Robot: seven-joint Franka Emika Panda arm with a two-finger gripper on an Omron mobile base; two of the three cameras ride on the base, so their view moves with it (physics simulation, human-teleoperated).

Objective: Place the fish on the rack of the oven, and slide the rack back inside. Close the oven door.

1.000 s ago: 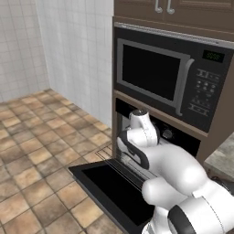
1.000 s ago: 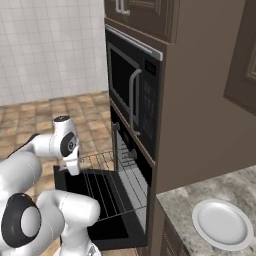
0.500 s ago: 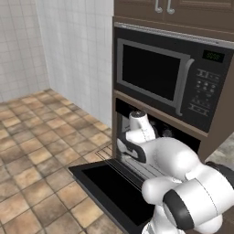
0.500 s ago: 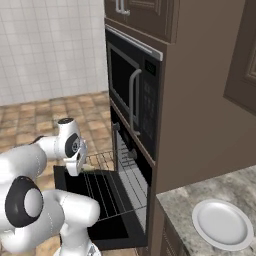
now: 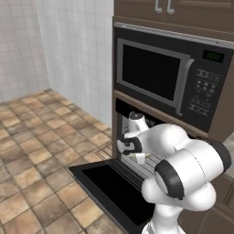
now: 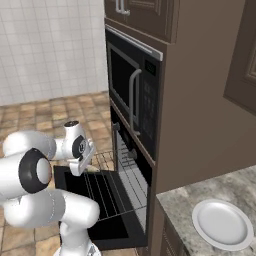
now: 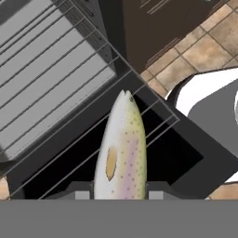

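Two-finger dark gripper (image 7: 119, 193) pinching slim pale speckled fish (image 7: 122, 148) between nearly closed jaws, above thin silver wire rack (image 7: 88, 139).

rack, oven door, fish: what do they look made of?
Rack: thin silver rods in a grid, looks like bare metal wire.
Oven door: flat glossy black panel, probably glass or enamel; the look leaves it open.
Fish: smooth pale skin, speckled, pinkish stripe, soft matte sheen; looks organic, though it is rendered. It sits between the pincer fingers.
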